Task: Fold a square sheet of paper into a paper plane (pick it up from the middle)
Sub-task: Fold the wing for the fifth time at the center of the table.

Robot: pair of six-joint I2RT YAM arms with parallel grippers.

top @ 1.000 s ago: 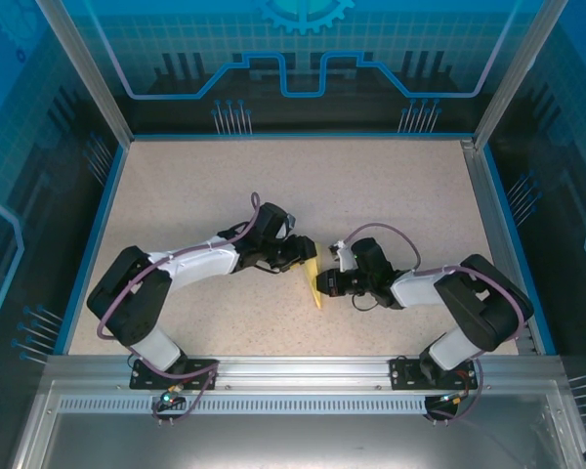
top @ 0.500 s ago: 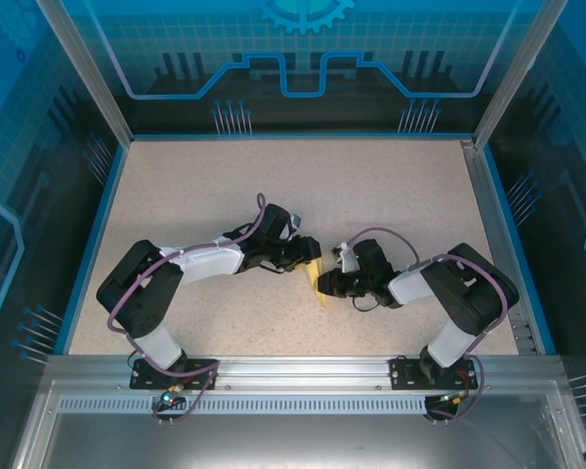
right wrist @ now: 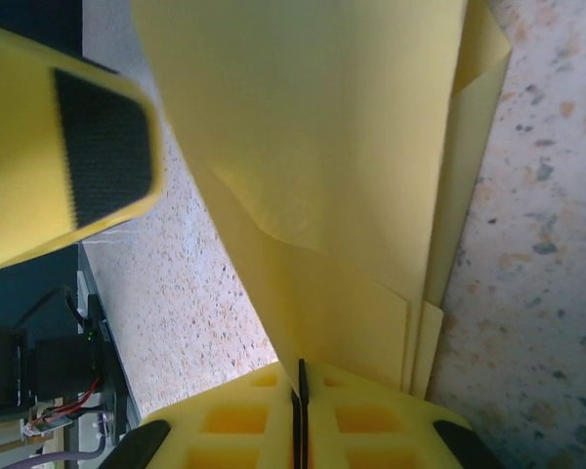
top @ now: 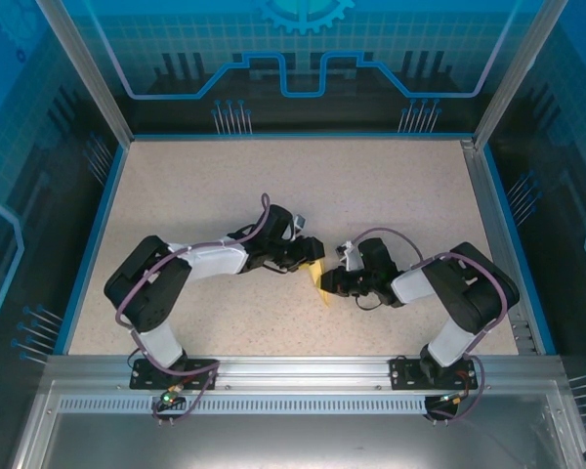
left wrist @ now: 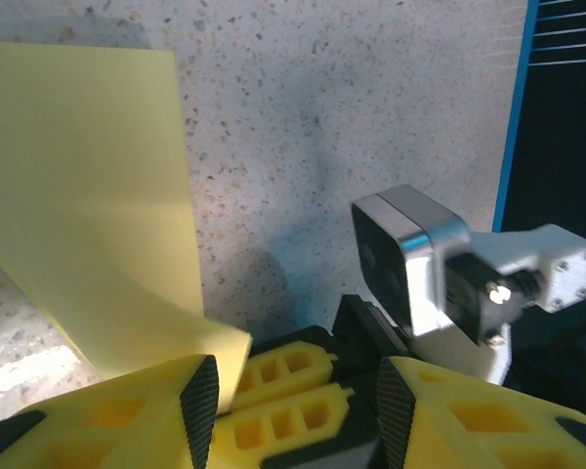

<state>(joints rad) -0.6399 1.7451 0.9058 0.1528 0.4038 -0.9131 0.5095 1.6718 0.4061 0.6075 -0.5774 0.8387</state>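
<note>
The paper plane (top: 319, 280), a narrow piece of folded yellow paper, stands on edge between the two grippers at the table's middle. My right gripper (right wrist: 301, 389) is shut on its lower edge, and the layered folds (right wrist: 352, 166) rise away from the jaws. In the top view the right gripper (top: 329, 284) sits just right of the paper. My left gripper (left wrist: 291, 410) is open, with the paper plane (left wrist: 88, 215) beside its left finger (left wrist: 199, 408) and the right gripper's shut fingers (left wrist: 283, 386) between its jaws. One left finger (right wrist: 93, 147) hangs next to the paper.
The speckled table (top: 391, 195) stretches behind and to both sides of the arms. A blue rim (top: 105, 225) and glass walls enclose it. The right wrist's camera housing (left wrist: 410, 259) stands close in front of the left gripper.
My left arm has pushed rightward, bringing its open gripper up against the paper and the right gripper. The right gripper has held the paper and stayed about where it was.
</note>
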